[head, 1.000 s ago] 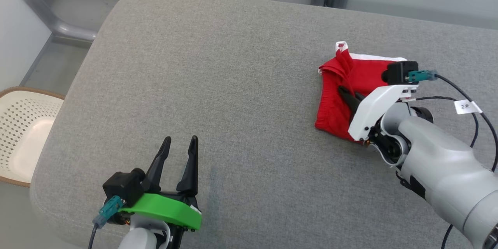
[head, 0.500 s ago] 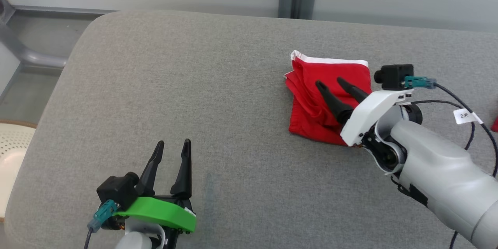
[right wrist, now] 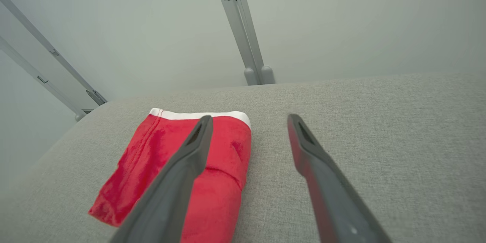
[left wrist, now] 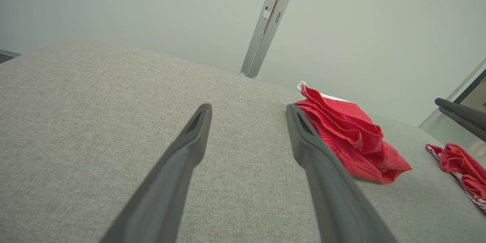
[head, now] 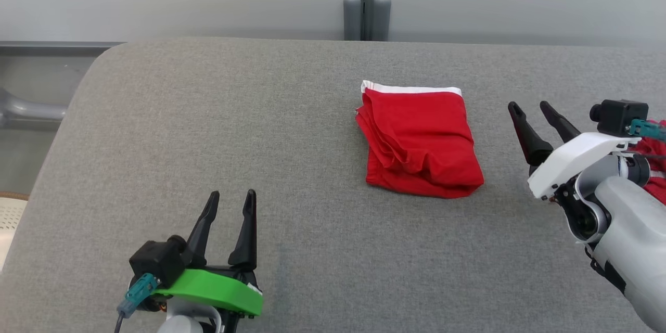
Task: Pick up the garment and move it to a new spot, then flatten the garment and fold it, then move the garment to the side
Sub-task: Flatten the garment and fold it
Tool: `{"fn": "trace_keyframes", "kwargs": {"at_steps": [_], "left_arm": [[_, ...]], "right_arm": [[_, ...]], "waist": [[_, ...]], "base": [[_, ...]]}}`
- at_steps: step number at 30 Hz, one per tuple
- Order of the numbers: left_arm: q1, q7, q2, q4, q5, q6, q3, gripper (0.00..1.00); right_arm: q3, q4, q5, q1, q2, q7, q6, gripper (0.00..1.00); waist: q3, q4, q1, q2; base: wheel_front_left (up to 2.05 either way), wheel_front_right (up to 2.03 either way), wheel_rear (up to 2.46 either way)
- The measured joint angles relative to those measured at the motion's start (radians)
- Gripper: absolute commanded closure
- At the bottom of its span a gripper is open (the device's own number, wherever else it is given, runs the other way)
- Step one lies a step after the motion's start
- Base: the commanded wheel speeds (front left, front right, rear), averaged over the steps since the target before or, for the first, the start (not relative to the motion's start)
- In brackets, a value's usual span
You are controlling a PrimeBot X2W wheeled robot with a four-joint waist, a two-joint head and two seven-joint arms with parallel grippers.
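1. The left hand (head: pixel 231 195) hovers nearest the robot, over the front left part of the grey fabric-covered tabletop (head: pixel 260 114). Its two dark fingers are spread and grasp nothing.
2. Farther in and at the right, the right hand (head: pixel 529 106) is also released, fingers apart and empty, pointing away from the robot. A second crumpled red cloth (left wrist: pixel 459 163) lies behind its wrist, near the right edge.
3. The folded red garment with a white waistband (head: pixel 419 140) rests on the tabletop right of centre, touching neither hand.
   - It lies just to the left of the right hand's fingers and alongside them.
   - It is well apart from the left hand, ahead of it and to its right.
   - The packet is close to square. The waistband is at its far edge, a rounded fold at its near edge, and the layered loose edges face left.
4. The fold still looks bunched and uneven at the left, so straightening the garment and then shifting it aside appears to be what remains. The right hand is clearly the nearer one, and would reach left across the closed right edge.
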Motion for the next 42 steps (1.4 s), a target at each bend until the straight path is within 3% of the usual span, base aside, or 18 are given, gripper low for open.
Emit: {"fn": "trace_keyframes", "kwargs": {"at_steps": [7,8,9,10,17,22,28,35,42], "left_arm": [[0.013,0.000,0.000,-0.009,0.023,0.000,0.013,0.00],[0.013,0.000,0.000,-0.010,0.023,0.000,0.012,0.00],[0.012,0.000,0.000,-0.011,0.023,0.000,0.010,0.00],[0.012,0.000,0.000,-0.011,0.023,0.000,0.007,0.00],[0.010,0.000,0.000,-0.004,0.023,0.000,-0.003,0.00],[0.008,0.000,0.000,0.006,0.023,0.000,-0.005,0.00],[0.003,0.000,0.000,0.011,0.022,0.000,-0.007,0.00],[0.003,0.000,0.000,0.010,0.023,0.000,0.013,0.00],[0.012,0.000,0.000,-0.018,0.039,0.000,0.048,0.00]], "right_arm": [[-0.117,0.008,-0.166,0.042,0.056,0.000,0.000,0.00],[-0.132,0.013,-0.191,0.047,0.073,0.000,0.000,0.12],[-0.147,0.022,-0.219,0.051,0.093,0.000,0.000,0.62],[-0.156,0.033,-0.239,0.052,0.106,0.000,0.000,1.00],[-0.194,0.166,-0.381,0.048,0.233,-0.001,0.000,1.00],[-0.130,0.232,-0.392,0.045,0.311,0.011,0.000,1.00],[-0.003,0.202,-0.376,0.049,0.374,0.017,0.000,1.00],[0.064,0.111,-0.327,0.057,0.366,0.004,0.000,1.00],[-0.082,-0.103,-0.395,0.086,0.268,0.000,0.000,1.00]], "waist": [[0.001,0.025,0.0000,0.0000],[0.003,0.029,0.0000,0.0000],[0.004,0.034,0.0000,0.0000],[0.006,0.038,0.0000,0.0000],[0.016,0.083,0.0000,-0.0001],[0.025,0.119,0.0000,0.0000],[0.036,0.152,0.0000,0.0000],[0.032,0.139,0.0000,0.0000],[0.013,0.081,0.0000,0.0000]], "base": [[0.00,0.00,0.00],[0.00,0.00,0.00],[0.00,0.00,0.00],[0.00,0.00,0.00],[0.00,0.00,0.00],[0.00,0.00,0.00],[0.00,0.00,0.00],[0.00,0.00,0.00],[0.00,0.00,0.00]]}}
